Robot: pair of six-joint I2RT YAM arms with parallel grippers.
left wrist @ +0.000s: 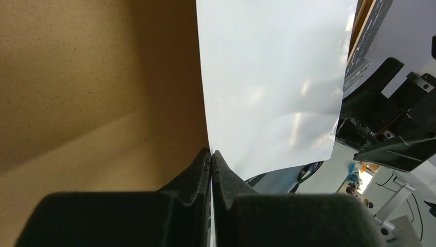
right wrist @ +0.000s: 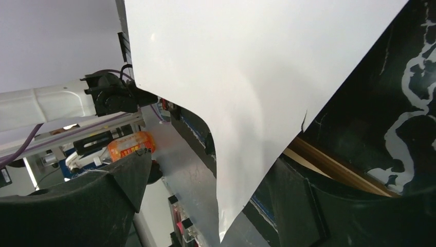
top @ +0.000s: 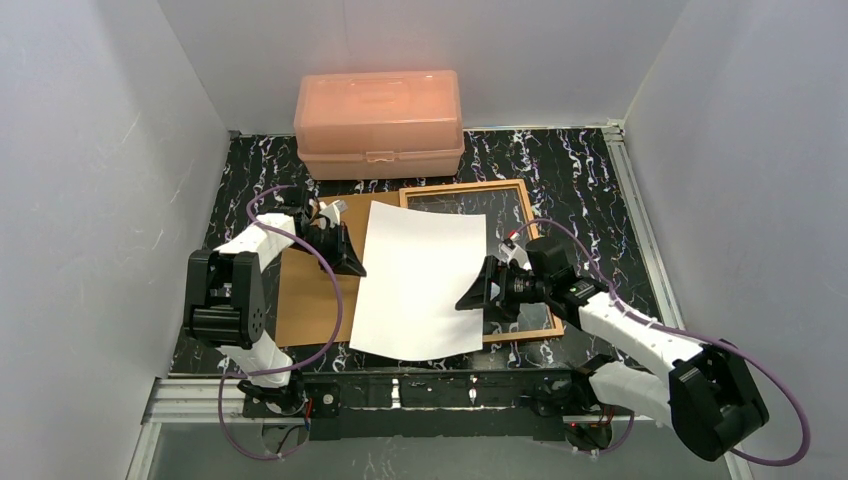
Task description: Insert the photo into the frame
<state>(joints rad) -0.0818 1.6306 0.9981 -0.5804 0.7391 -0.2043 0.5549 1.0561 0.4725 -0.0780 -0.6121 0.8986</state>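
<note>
Left gripper (left wrist: pixel 211 153): jaws closed tight on the left edge of the photo (top: pixel 420 280). Right gripper (top: pixel 478 290): jaws spread wide astride the photo's right edge, not clamping it. The photo, white back up and slightly bowed, is held over the left half of the frame (top: pixel 462 186), overhanging its left and near sides. A brown backing board (top: pixel 305 300) lies just left of the frame, and a pink box (top: pixel 380 115) lies beyond it.

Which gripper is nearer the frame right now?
Right. The right gripper sits open over the frame around its middle, toward the near rail, jaws either side of the photo. The left gripper is off to the frame's left, over the backing board, shut on the photo.
</note>
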